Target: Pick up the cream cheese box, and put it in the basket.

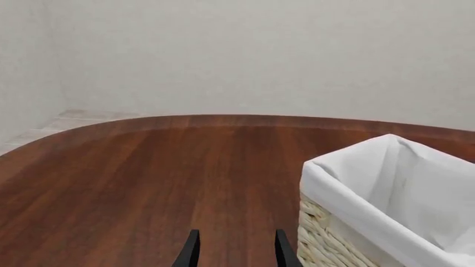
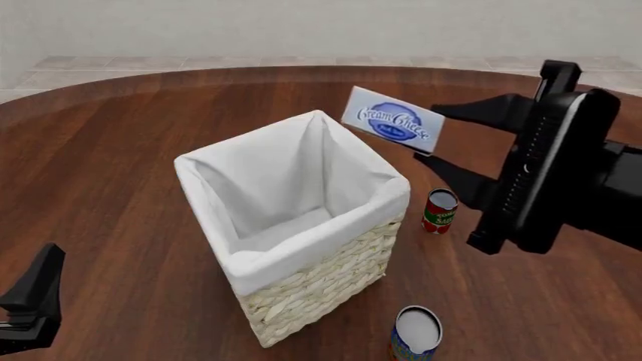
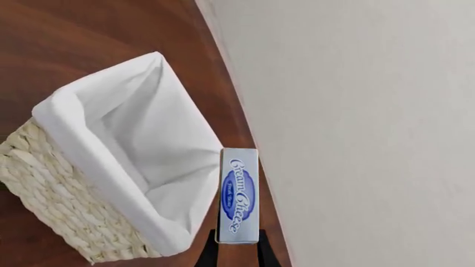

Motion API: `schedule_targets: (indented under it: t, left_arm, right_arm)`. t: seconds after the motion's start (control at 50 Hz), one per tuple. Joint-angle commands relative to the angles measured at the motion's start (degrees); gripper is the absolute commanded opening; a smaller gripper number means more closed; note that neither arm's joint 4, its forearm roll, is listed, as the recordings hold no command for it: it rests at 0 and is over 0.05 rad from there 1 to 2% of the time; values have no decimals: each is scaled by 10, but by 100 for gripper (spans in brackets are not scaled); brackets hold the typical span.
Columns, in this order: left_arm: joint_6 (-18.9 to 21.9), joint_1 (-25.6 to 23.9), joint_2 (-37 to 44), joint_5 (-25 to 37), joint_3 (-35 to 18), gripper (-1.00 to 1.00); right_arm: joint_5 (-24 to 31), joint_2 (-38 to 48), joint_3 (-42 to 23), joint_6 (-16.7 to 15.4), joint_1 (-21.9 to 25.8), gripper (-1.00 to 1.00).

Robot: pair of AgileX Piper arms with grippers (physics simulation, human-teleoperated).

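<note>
The cream cheese box (image 2: 393, 120) is white with a blue oval logo. It hangs tilted in the air over the far right corner of the basket (image 2: 263, 265), above its rim. My right gripper (image 2: 428, 135) is shut on the box's end. In the right wrist view the box (image 3: 239, 194) sits between the fingers, beside the basket's white-lined rim (image 3: 88, 143). My left gripper (image 1: 237, 257) is open and empty, low over the table next to the basket (image 1: 349, 196). In the front view it (image 2: 30, 304) is at the near left edge.
A red can (image 2: 440, 210) stands on the wooden table just right of the basket, under my right gripper. A blue-orange can (image 2: 416, 332) stands near the front edge, right of the basket's near corner. The round table's far edge meets a pale wall.
</note>
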Motion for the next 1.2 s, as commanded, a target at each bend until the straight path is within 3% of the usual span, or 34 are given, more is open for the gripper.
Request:
schedule_targets:
  t: [0.02, 0.58, 1.2]
  left_arm:
    - [-1, 1, 0, 0, 0, 100]
    - [-4, 5, 0, -3, -1, 100]
    - [-5, 5, 0, -3, 0, 100]
  right_arm:
    - [-15, 5, -4, 13, 14, -100]
    - [-51, 40, -12, 32, 53, -100]
    - [-53, 52, -25, 66, 84, -100]
